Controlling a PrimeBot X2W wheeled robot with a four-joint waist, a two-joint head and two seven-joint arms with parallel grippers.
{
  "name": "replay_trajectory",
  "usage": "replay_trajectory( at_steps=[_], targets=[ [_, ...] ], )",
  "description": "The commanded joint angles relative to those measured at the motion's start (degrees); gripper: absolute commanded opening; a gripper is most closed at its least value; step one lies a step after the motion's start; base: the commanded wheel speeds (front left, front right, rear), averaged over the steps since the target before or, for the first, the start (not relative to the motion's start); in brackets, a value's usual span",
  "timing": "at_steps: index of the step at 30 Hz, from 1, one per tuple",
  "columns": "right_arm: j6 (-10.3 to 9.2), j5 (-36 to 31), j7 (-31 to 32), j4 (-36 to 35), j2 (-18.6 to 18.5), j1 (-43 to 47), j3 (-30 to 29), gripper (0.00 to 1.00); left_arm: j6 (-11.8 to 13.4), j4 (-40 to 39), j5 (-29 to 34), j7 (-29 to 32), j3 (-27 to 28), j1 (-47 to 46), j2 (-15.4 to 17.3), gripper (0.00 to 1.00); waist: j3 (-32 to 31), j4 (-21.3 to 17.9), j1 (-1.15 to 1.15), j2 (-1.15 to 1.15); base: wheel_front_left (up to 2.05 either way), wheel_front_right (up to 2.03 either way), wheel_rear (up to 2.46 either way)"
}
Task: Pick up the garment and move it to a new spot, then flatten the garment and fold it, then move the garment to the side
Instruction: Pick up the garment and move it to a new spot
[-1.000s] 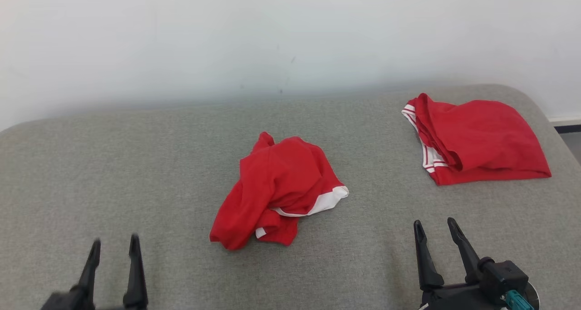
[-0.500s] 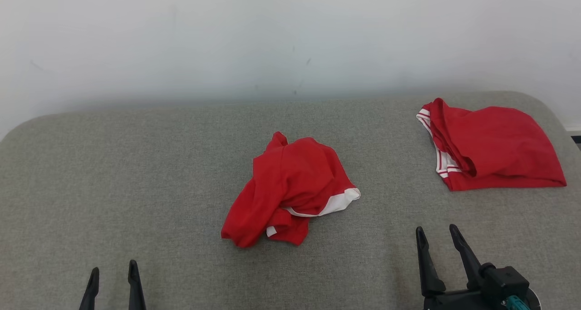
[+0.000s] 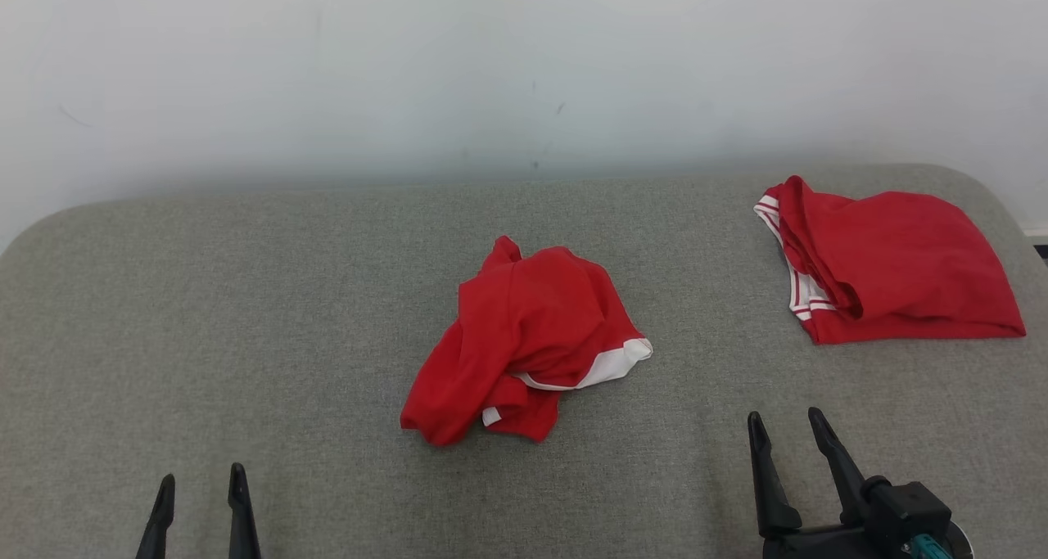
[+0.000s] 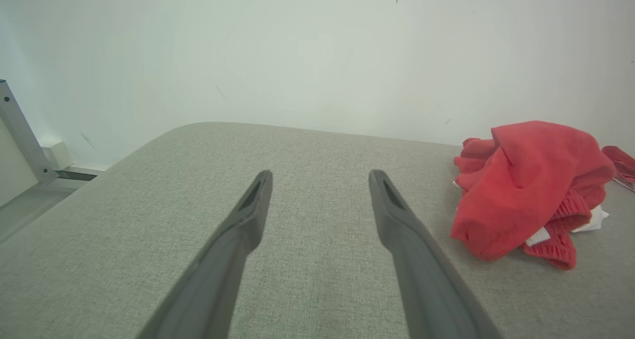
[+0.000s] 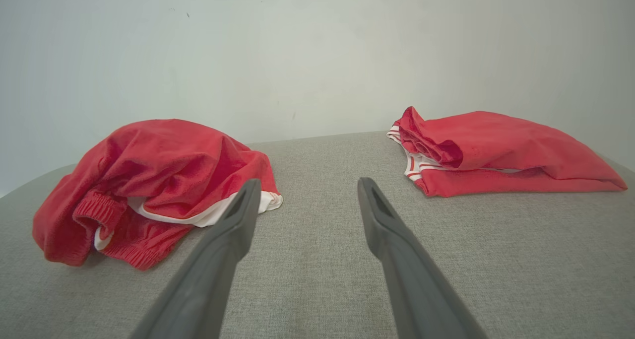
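A crumpled red garment [image 3: 524, 338] with white trim lies in a heap at the middle of the grey padded surface [image 3: 246, 313]. It also shows in the left wrist view as the garment [image 4: 526, 190] at the right, and in the right wrist view as the garment [image 5: 149, 175] at the left. My left gripper [image 3: 202, 474] stands open at the near left, well apart from the heap. My right gripper [image 3: 784, 416] stands open at the near right, also clear of it. Both grippers [image 4: 321, 175] [image 5: 309, 182] hold nothing between their fingers.
A second red garment [image 3: 892, 272] with white stripes lies folded flat at the far right corner, also seen as the folded garment [image 5: 496, 150]. A white wall [image 3: 524, 68] runs behind the surface. A metal frame leg [image 4: 20, 125] stands beyond the left edge.
The head camera has shifted a little, sliding the whole picture rightward. My left gripper has drawn back toward the near edge. Both garments lie as before.
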Motion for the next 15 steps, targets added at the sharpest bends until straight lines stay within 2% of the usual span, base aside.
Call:
replay_trajectory(
  at_steps=[1, 8, 15],
  targets=[
    [-0.15, 0.26, -0.04, 0.13, 0.07, 0.55, 0.12, 1.0, -0.38, -0.32, 0.58, -0.14, 0.39, 0.16, -0.33, 1.0, 0.0, 0.01, 0.0, 0.0, 0.0, 0.0, 0.0],
    [-0.15, 0.33, -0.04, 0.26, 0.07, 0.41, 0.27, 1.0, -1.89, -0.11, 1.92, -0.14, 0.74, -0.29, -0.67, 1.0, 0.14, -0.02, 0.0, 0.0, 0.0, 0.0, 0.0],
    [-0.15, 0.26, -0.04, 0.44, 0.07, 0.29, 0.13, 1.0, -2.38, 0.2, 2.36, -0.14, 1.1, -0.58, -0.85, 1.0, 0.25, 0.06, 0.0, 0.0, 0.0, 0.0, 0.0]
  ],
)
